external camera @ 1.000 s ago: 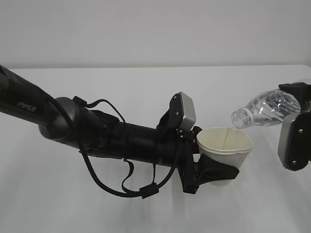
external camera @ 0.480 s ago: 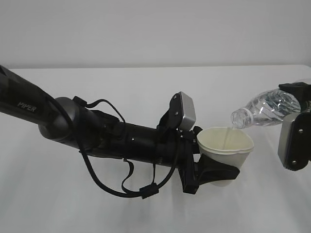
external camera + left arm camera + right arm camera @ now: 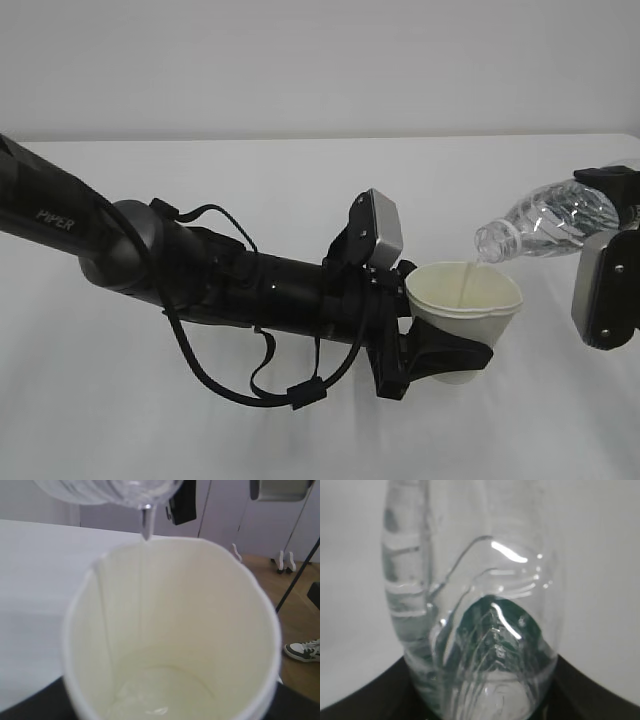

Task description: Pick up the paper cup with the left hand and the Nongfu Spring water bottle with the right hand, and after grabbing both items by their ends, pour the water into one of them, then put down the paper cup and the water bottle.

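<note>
At centre right of the exterior frame the left hand (image 3: 437,358) was clamped around the paper cup (image 3: 464,299), held upright. From the right edge the right hand (image 3: 618,200) gripped the base end of the Nongfu Spring water bottle (image 3: 545,224), tilted neck-down, a thin stream of water (image 3: 468,280) falling into the cup

White table (image 3: 300,200) fills most of the room view, plain pale wall (image 3: 300,60) behind it. Past the table's far edge, wooden floor (image 3: 260,575). A grey-white sneaker (image 3: 304,650) sits on that floor at the right. Thin black stand legs (image 3: 295,575) slant across, white feet of some frame (image 3: 285,562) further back. Upper background blurred, dark shape (image 3: 182,502) there, can't tell what.
</note>
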You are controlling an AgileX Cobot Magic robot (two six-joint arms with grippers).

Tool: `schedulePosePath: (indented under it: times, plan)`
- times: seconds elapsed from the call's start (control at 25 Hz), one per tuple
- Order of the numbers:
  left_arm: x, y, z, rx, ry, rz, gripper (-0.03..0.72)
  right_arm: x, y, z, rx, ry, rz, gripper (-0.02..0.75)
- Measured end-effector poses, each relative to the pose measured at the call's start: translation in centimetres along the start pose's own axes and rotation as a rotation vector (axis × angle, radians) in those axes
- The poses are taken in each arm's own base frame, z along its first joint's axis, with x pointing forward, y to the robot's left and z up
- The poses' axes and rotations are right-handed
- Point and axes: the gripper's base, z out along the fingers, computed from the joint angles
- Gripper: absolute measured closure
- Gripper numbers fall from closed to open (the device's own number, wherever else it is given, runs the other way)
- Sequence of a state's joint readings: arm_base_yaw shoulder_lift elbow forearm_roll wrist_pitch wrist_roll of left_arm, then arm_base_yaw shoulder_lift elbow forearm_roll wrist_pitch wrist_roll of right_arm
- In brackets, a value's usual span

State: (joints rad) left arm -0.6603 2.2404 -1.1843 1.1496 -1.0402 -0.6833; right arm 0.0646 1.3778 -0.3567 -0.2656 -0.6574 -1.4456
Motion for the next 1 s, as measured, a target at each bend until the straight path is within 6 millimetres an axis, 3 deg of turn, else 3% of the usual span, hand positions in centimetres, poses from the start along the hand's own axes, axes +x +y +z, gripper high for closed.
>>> schedulePosePath:
  times: [1.0]
  plan:
    - [0.07, -0.09, 0.0, 0.01, 0.008, 0.008, 0.263, -0.01, -0.07, 0.0, 0.008, -0.001, -0.018, 0.332]
